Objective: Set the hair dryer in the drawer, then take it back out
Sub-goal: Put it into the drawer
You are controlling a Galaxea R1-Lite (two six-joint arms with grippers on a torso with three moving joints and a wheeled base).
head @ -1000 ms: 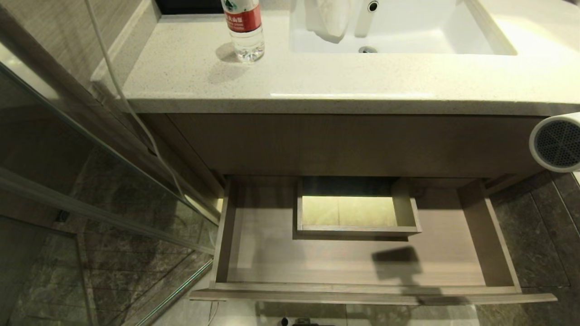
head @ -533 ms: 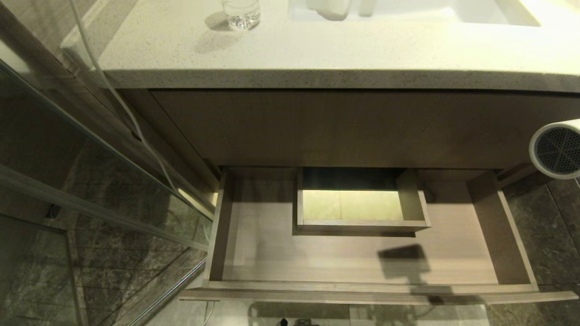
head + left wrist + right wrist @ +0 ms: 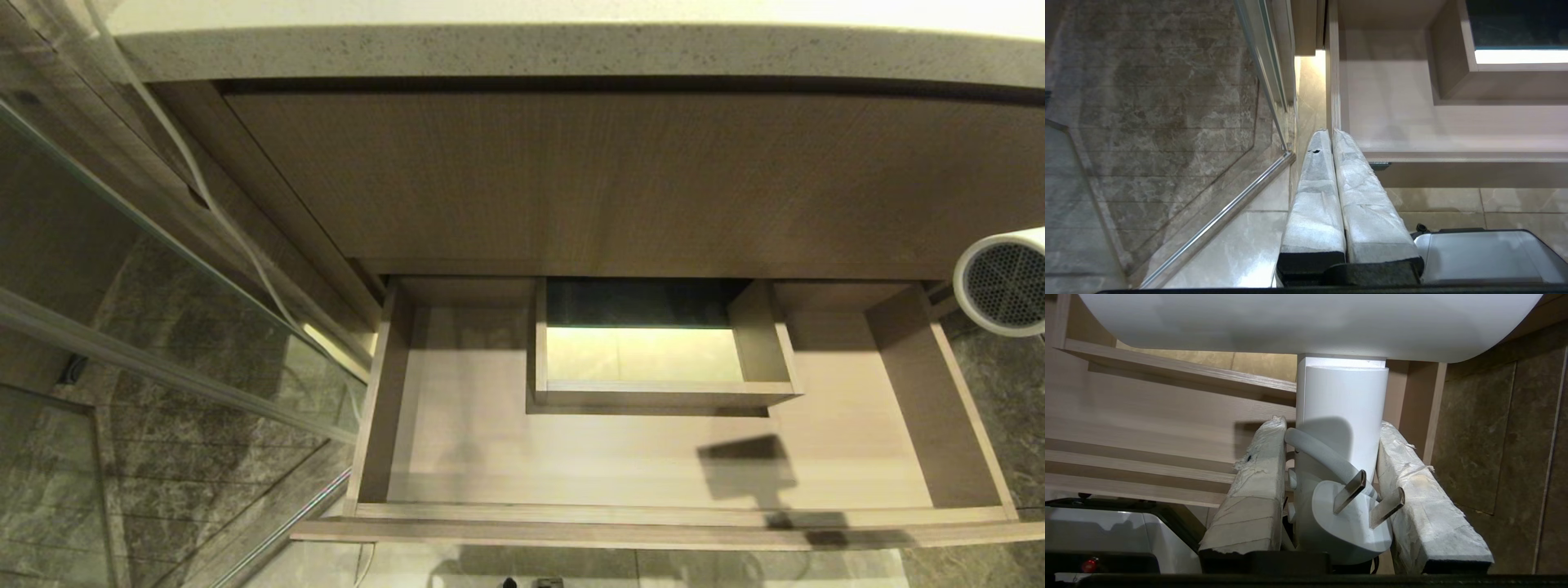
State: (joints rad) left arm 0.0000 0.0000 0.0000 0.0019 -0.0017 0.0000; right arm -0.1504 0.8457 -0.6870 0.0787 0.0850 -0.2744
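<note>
Jaws: the left gripper (image 3: pixel 1331 134) has its two padded fingers (image 3: pixel 1314 196) pressed together with nothing between them; it hangs over the floor tiles (image 3: pixel 1241 245), just outside the left front corner of the drawer (image 3: pixel 1412 122). The right gripper (image 3: pixel 1331 428) is clamped on the white cylindrical handle of the hair dryer (image 3: pixel 1342 412), one wrapped finger on each side, with the cord and its two-pin plug (image 3: pixel 1349 510) tucked between the fingers. Containers: in the head view the drawer (image 3: pixel 653 514) stands pulled out beneath the countertop (image 3: pixel 571 49); its pale floor holds no object, only a boxed rectangular cut-out (image 3: pixel 653 351) at the back and a shadow. The hair dryer (image 3: pixel 1002 282) sits at the right edge of the view, grille facing the camera, above and beside the drawer's right wall, outside the drawer.
</note>
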